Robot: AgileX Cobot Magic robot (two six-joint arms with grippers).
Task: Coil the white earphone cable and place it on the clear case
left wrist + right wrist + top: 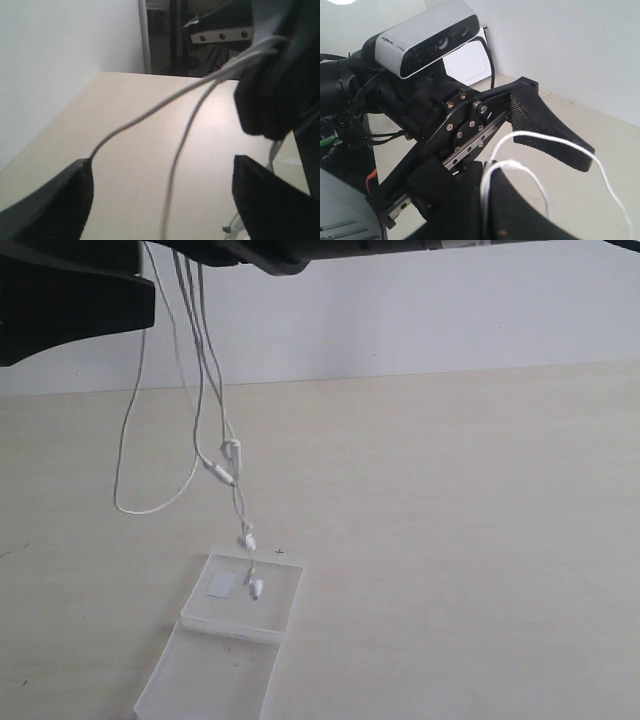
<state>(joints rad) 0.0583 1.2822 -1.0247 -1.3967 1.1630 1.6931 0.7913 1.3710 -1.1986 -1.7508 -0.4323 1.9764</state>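
Exterior view is showing the white earphone cable [222,474] hanging in several strands from the dark arms at the top of the frame, high above the table [460,540]. One strand is drooping in a wide loop off to the left, while the others are trailing down past the earbuds and the inline remote. The lowest end is dangling over the far half of the clear case [272,612], just beside its white sticker [222,586]; whether it is touching the plastic or hanging just clear I cannot tell. The case is lying opened flat, both halves on the table.

The right gripper [487,200] is clamping fully closed on a gathered bundle of the cable, with white loops arching out above its fingers. Pinching the strands together up high appears to be what is letting the slack fall straight down toward the case instead of spreading over the table.

The left gripper [161,162] is standing partly open and is gripping nothing — two strands are running through the gap between its fingers, one passing right at a fingertip. It is sitting close by the right gripper, probably so that it can take the next length of loose cable. The coil is looking loose, and the cable is not yet laid on the case.
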